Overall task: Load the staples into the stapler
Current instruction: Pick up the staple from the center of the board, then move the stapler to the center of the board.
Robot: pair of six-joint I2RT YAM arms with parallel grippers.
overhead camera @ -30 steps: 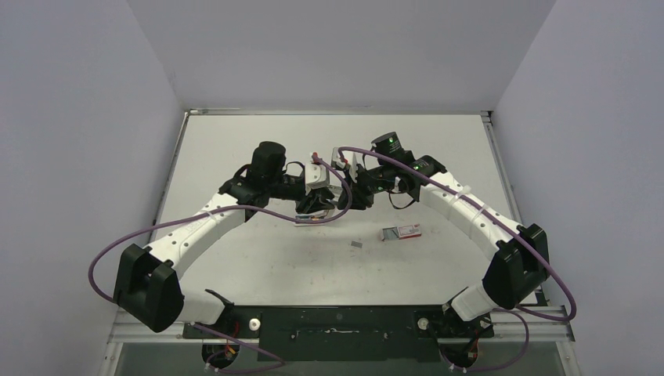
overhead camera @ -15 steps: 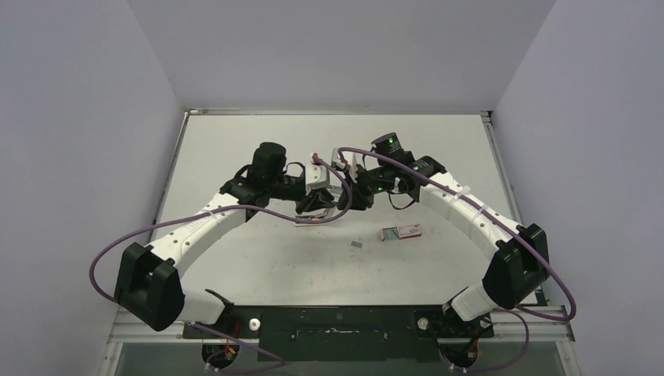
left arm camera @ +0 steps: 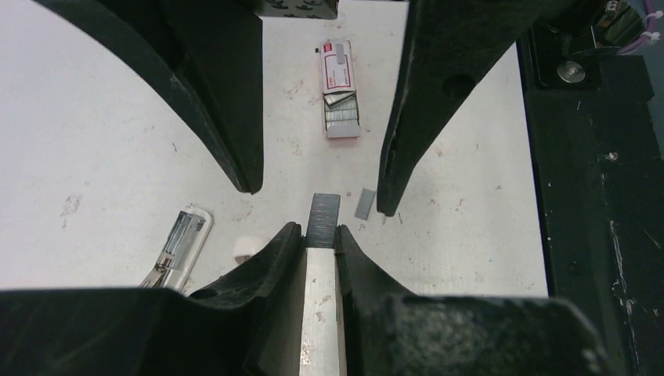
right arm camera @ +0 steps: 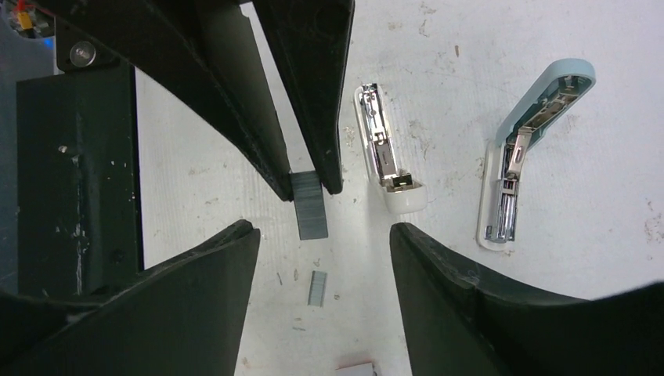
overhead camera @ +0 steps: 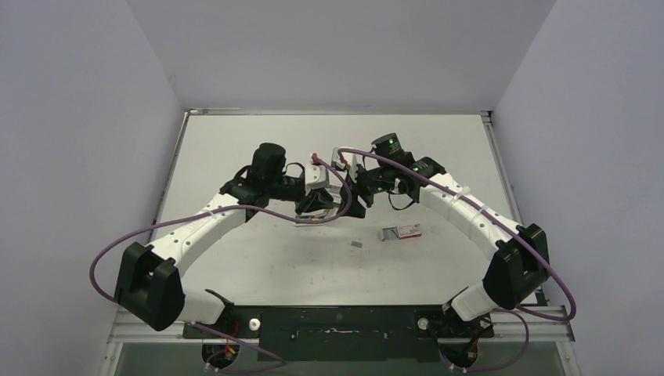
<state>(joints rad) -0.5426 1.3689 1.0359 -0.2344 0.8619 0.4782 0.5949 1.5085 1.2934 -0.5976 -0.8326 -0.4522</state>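
We see the left gripper (left arm camera: 317, 235) pinched tight on a strip of staples (left arm camera: 322, 213), whose free end sits between the fingers of the right gripper (right arm camera: 322, 229). Those jaws stand wide apart and touch nothing. 1 shorter loose strip (left arm camera: 365, 204) lies on the table (left arm camera: 94, 141) near it, the red-and-white box (left arm camera: 340, 94) lies farther off, and the staplers lie open nearby.

staple strips (left arm camera: 322, 218) (left arm camera: 366, 204) outside box: 2 | staple box (left arm camera: 338, 74): 1 | staplers: 2 | arms (overhead camera: 211, 219) (overhead camera: 470, 207): 2
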